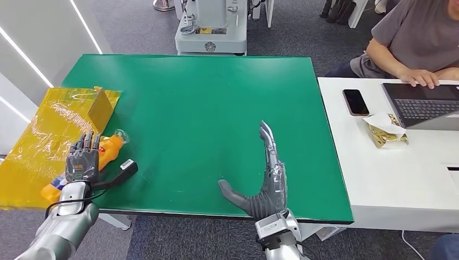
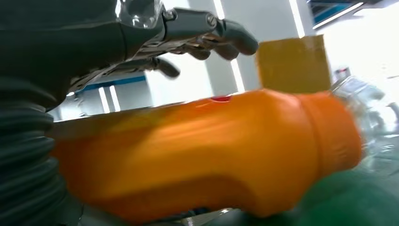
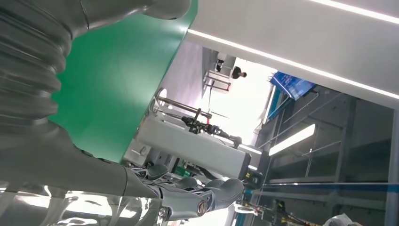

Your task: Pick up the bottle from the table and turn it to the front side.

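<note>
An orange bottle [image 1: 110, 149] with a clear cap lies on its side at the left edge of the green table [image 1: 205, 108], cap pointing away from me. My left hand [image 1: 83, 160] is stretched over its lower half, fingers straight and spread. In the left wrist view the fingers [image 2: 207, 30] stand above the bottle [image 2: 226, 150] with a gap and do not wrap it. My right hand [image 1: 268, 179] is held in the air above the table's front, fingers straight, thumb out to the left, holding nothing.
A yellow plastic sheet [image 1: 43, 141] with a small brown box [image 1: 100, 105] lies on the table's left side. A white desk [image 1: 389, 162] on the right carries a phone [image 1: 355, 102], a laptop [image 1: 425, 103] and a snack bag; a person sits there. A grey machine [image 1: 211, 27] stands beyond the far edge.
</note>
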`<action>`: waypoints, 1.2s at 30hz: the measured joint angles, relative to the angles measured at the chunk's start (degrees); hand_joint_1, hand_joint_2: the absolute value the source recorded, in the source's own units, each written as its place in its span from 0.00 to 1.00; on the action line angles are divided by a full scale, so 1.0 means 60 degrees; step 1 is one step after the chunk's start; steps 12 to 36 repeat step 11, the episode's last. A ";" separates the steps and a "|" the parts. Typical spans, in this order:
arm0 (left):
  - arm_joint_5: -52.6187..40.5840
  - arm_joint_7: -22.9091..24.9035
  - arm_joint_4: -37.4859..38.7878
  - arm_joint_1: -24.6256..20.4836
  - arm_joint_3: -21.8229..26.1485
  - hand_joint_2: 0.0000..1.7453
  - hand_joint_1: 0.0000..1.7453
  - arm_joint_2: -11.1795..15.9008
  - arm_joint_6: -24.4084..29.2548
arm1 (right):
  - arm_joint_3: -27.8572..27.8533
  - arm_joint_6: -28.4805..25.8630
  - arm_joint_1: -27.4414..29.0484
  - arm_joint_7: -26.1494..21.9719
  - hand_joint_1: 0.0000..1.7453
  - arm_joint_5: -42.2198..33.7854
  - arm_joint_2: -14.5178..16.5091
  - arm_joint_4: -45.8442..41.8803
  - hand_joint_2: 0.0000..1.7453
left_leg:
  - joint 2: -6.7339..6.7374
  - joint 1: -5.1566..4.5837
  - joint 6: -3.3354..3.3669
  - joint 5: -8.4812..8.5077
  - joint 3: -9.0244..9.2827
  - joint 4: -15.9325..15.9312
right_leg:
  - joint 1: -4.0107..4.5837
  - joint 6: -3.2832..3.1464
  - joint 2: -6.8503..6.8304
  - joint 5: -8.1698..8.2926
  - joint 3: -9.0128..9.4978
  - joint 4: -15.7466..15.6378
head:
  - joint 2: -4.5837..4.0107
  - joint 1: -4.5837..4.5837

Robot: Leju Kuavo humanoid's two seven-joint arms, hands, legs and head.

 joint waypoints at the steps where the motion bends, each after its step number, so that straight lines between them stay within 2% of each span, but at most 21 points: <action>1: -0.0020 0.0016 0.0002 0.0016 0.0072 1.00 0.00 -0.0007 0.0023 | 0.0000 0.0023 -0.0010 -0.0005 0.00 -0.0004 0.0026 0.0028 1.00 | 0.0000 0.0000 0.0000 0.0000 0.0000 0.0000 | 0.0000 0.0000 0.0000 0.0000 0.0000 0.0000 | 0.0000 0.0000; 11: -0.0085 -0.0331 -0.0489 0.0373 0.1075 1.00 0.00 -0.0068 0.0087 | 0.0000 0.0171 -0.0156 -0.0038 0.00 -0.0091 0.0195 0.0300 1.00 | 0.0004 0.0001 -0.0001 0.0001 0.0005 0.0001 | 0.0000 -0.0001 0.0004 0.0000 -0.0003 0.0001 | 0.0000 -0.0001; 36: -0.0085 -0.0331 -0.0489 0.0373 0.1075 1.00 0.00 -0.0068 0.0087 | 0.0000 0.0171 -0.0156 -0.0038 0.00 -0.0091 0.0195 0.0300 1.00 | 0.0004 0.0001 -0.0001 0.0001 0.0005 0.0001 | 0.0000 -0.0001 0.0004 0.0000 -0.0003 0.0001 | 0.0000 -0.0001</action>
